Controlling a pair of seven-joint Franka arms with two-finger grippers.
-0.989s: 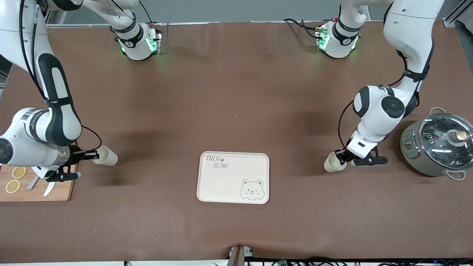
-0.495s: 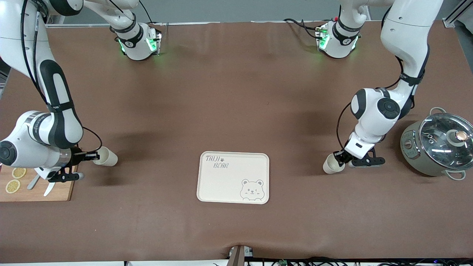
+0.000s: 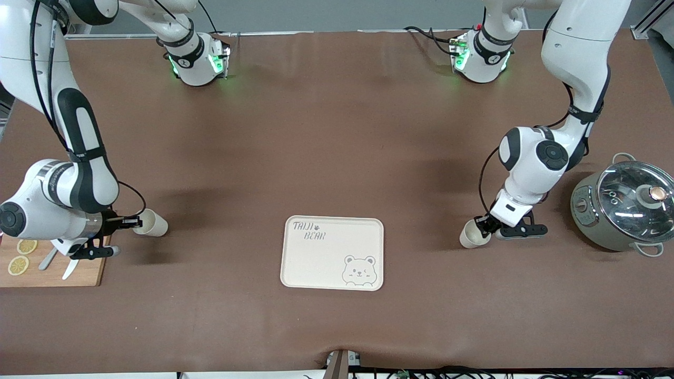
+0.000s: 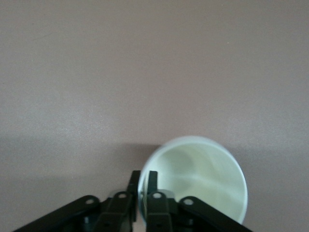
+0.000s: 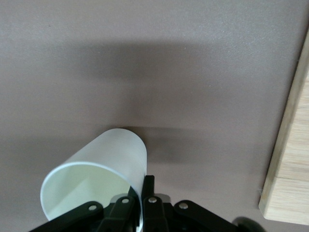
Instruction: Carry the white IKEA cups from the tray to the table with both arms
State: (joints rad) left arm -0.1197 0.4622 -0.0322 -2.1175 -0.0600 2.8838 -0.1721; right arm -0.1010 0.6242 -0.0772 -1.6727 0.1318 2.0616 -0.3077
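Two white IKEA cups show. One cup [image 3: 470, 235] tilts low over the brown table between the tray and the pot. My left gripper [image 3: 483, 225] is just opening at its rim, one finger inside and one outside. The left wrist view looks into that cup [image 4: 203, 179] just past the left gripper [image 4: 143, 174]. The other cup [image 3: 152, 224] leans on its side beside the cutting board, with my right gripper [image 3: 129, 222] shut on its rim. In the right wrist view the cup [image 5: 111, 150] is clamped by the right gripper [image 5: 143, 183]. Whether either cup touches the table I cannot tell.
A cream bear-printed tray [image 3: 321, 263] lies mid-table, nearer the front camera. A lidded pot [image 3: 624, 205] stands at the left arm's end. A wooden cutting board [image 3: 52, 273] with lemon slices [image 3: 18, 258] and a utensil sits at the right arm's end; its edge [image 5: 289, 159] shows.
The left arm has shifted its cup a little toward the tray and lower. The right arm and its cup have barely moved.
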